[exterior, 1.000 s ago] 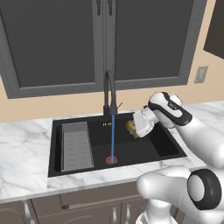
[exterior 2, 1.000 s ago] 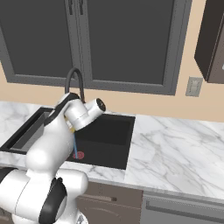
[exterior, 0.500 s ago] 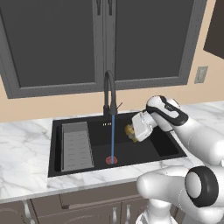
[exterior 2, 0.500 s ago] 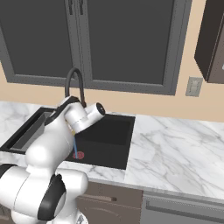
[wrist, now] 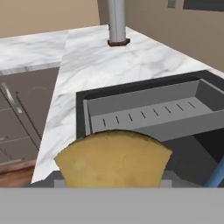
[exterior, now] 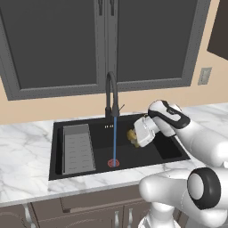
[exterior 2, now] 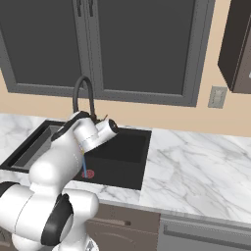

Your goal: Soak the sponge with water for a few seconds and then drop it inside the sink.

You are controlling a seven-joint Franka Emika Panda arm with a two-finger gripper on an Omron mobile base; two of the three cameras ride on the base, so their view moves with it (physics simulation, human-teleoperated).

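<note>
**Sponge held just right of the stream, soak not yet begun**

The sponge (exterior: 132, 136) sits clamped in our pincer (exterior: 135, 136), up over the sink (exterior: 169, 151) and just to the right of the water (exterior: 115, 139). In the left base view a narrow gap separates the yellow-brown block from the blue stream, so we judge it to be dry. In the hand view the sponge (wrist: 114, 158) bulges up between the fingertips, and the water (wrist: 215, 176) shows as a blue slant at the lower right edge, close by but apart from it.

We take the step in hand to be bringing the sponge under the stream. The next move calls for a short shift left, keeping the grip firm and the height above the basin floor, until the stream lands on the sponge; then a pause there for a few seconds, and only after that a release over the basin.

As for what the sink holds: the grey ribbed rack (exterior: 78, 148) lies in its left part with nothing on it that we can see, and the stream falls straight from the black arched faucet (exterior: 111, 95) onto the red-ringed drain (exterior: 114, 163) near the middle. The right part of the basin, below the pincer, looks bare. The marble counter (exterior: 24, 147) surrounds the sink.
</note>
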